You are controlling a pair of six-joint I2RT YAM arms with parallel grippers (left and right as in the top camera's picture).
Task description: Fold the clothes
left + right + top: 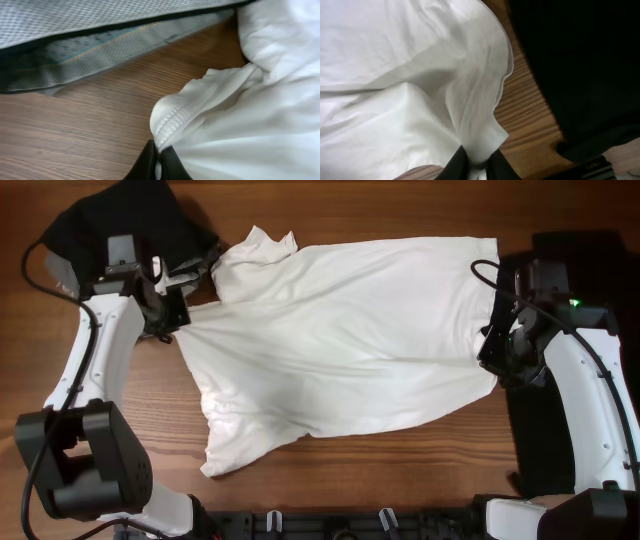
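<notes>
The left gripper (159, 161) and right gripper (476, 167) each clamp opposite edges, seemingly hems, of the white shirt (340, 340) on the tabletop (400, 480).

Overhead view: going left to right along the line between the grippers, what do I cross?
left gripper → white shirt → right gripper → black cloth

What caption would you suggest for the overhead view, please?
The left gripper and right gripper pinch opposite edges of a white shirt spread on a wooden table.
</notes>
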